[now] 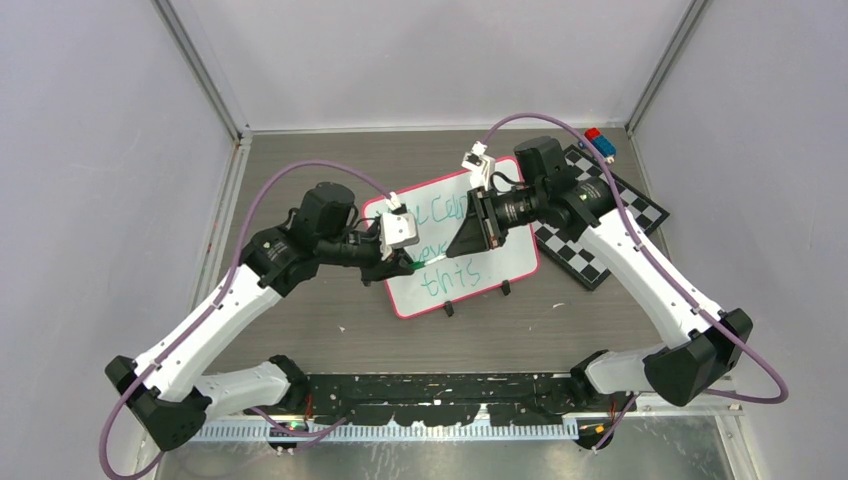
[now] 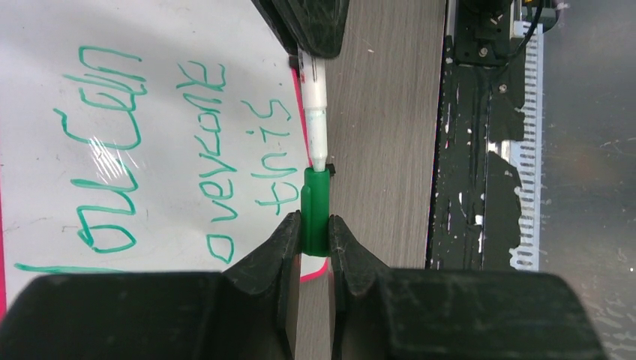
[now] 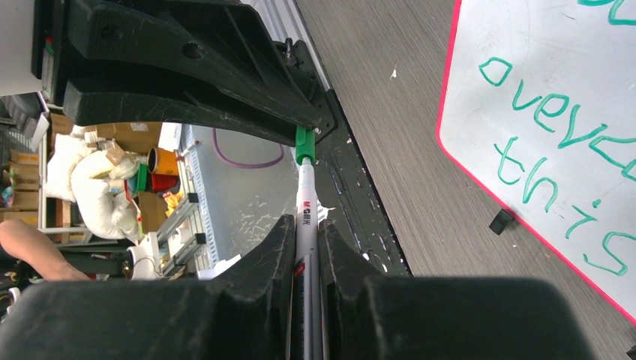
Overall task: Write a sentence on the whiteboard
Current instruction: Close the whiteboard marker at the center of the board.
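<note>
Three green lines, the sentence (image 2: 214, 161), fill the whiteboard (image 1: 500, 270) lying flat mid-tabletop (image 1: 400, 345), so you're basically done. Your left fingers (image 2: 274, 255) pinch the cap (image 2: 315, 202), right fingers (image 3: 270, 255) clamp the marker (image 3: 305, 202), tip at the cap's mouth; only capping's left, I'd say

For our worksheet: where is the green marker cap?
Left wrist view: green cap pinched in the left gripper, beside the whiteboard's rim, meeting the marker tip.
</note>
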Available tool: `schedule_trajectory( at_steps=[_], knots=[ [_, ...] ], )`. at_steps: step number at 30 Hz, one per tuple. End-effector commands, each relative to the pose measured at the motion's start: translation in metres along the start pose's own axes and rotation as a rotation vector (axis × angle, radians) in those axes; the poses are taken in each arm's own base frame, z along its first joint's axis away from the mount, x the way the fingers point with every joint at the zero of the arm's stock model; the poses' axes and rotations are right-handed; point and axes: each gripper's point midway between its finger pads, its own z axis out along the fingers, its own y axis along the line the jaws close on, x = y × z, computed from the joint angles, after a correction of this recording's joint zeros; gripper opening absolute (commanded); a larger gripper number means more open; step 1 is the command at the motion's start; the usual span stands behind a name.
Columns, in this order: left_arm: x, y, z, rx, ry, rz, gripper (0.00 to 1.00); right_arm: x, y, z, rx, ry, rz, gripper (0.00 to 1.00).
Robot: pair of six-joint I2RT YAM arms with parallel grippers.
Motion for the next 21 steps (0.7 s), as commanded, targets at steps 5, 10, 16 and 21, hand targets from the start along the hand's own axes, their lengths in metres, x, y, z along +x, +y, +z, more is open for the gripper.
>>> schedule_trajectory(
  at_steps=[5, 10, 16, 21],
  knots=[
    [-0.05, 0.003, 0.005, 0.018, -0.131, -0.023, 0.0, -0.015, 0.001, 0.001, 0.043, -0.039, -0.053, 0.0],
    [-0.067, 0.002, 0.012, 0.046, -0.163, -0.075, 0.0, -0.015, -0.002, 0.002, 0.054, -0.042, -0.052, 0.0],
    [-0.085, 0.01, 0.017, 0.041, -0.202, -0.143, 0.0, -0.007, -0.006, 0.008, 0.029, -0.029, -0.043, 0.0],
    [-0.097, 0.018, 0.02, 0.03, -0.211, -0.131, 0.0, 0.003, -0.015, 0.021, -0.022, -0.01, 0.002, 0.0]
  ],
)
